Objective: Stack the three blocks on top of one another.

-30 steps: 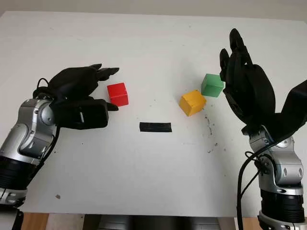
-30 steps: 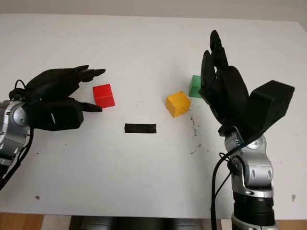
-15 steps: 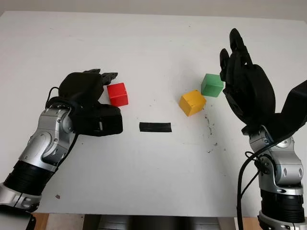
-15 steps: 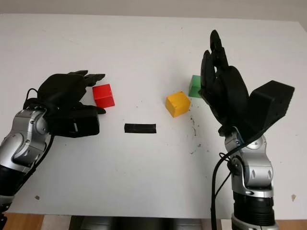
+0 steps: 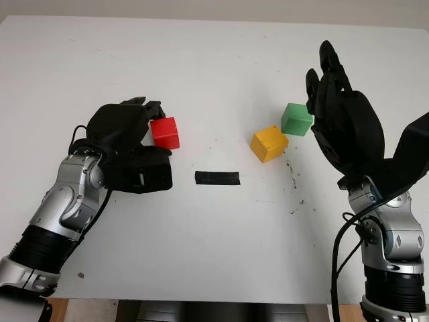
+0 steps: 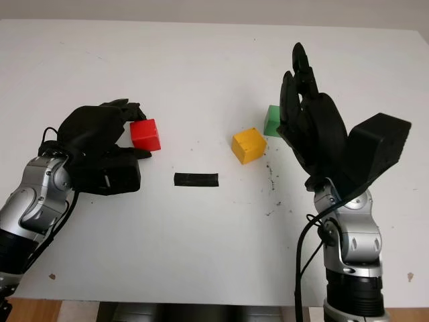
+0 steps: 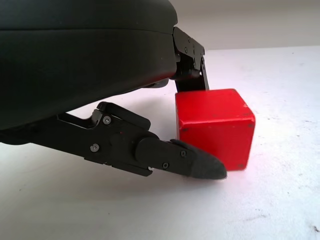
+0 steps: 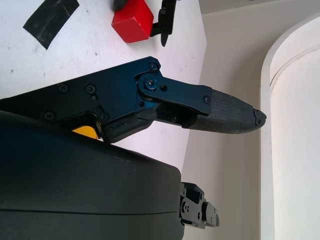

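While the white desk (image 5: 201,255) carries 3 blocks, the left robot hand (image 5: 127,137) curls around the red block (image 5: 165,132), contact unconfirmed; the right robot hand (image 5: 342,114) hovers open beside the green block (image 5: 296,119) and yellow block (image 5: 269,143). Front desk area lies bare.

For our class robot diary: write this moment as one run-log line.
left hand: closing around red cube block, grasp unconfirmed | right hand: open, raised beside green cube block | yellow cube block: untouched | stack: not started

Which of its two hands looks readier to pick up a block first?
The left hand, probably. Its fingers already sit on either side of the red block, though no firm grip shows yet. The right hand is raised, open, beside the green block and yellow block.
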You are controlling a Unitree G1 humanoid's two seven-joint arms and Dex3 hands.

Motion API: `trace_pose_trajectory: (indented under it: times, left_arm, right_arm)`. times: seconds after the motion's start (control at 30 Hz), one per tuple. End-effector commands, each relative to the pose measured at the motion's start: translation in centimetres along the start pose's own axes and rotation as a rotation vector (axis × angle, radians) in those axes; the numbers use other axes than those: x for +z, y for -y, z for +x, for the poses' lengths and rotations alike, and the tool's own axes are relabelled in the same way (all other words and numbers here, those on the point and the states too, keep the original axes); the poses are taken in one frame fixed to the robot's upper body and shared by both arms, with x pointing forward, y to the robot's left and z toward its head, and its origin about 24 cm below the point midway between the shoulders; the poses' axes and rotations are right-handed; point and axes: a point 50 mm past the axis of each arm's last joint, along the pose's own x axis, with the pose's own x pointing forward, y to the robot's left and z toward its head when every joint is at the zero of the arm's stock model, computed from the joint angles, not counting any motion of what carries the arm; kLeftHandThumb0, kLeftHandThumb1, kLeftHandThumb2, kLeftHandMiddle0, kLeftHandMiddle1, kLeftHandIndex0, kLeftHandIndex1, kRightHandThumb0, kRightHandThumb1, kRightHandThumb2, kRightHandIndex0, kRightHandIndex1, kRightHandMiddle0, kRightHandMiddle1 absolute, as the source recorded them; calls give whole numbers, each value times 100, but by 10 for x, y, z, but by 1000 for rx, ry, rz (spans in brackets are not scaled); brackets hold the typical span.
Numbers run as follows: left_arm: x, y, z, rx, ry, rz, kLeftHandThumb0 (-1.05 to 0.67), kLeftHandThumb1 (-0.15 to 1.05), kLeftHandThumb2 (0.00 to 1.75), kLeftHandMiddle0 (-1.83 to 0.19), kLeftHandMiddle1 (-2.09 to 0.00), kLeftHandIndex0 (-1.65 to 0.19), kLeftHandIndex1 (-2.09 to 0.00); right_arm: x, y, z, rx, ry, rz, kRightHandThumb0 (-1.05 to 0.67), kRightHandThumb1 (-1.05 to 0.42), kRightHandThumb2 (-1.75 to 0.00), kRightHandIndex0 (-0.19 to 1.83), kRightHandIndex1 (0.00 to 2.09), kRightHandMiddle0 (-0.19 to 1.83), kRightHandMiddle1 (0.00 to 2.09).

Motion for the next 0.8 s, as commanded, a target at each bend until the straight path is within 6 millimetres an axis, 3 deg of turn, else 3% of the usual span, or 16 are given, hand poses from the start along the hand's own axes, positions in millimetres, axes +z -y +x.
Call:
trace_pose_trajectory:
  times: [0.0, 0.23, 0.4, 0.77]
  left_arm:
    - [-2, 1, -3, 9, 4, 15, -37, 105, 20, -21, -6, -14, -144]
    - [5, -9, -10, 16, 103, -155, -36, 105, 21, -22, -5, -2, -170]
    - [16, -25, -21, -31, 180, -376, -35, 105, 17, -25, -6, -6, -167]
    - [27, -26, -33, -74, 192, -477, -35, 105, 15, -21, -5, -8, -174]
  right_arm:
    - [3, 2, -3, -2, 7, -10, -82, -105, -68, -19, 0, -19, 0]
    - [3, 1, -3, 1, 2, -13, -81, -105, -68, -19, 0, -19, 0]
    - [2, 0, -3, 6, 3, -14, -81, -105, -69, -19, 0, -19, 0]
    - [0, -3, -3, 17, -6, -21, -80, -105, -69, -19, 0, -19, 0]
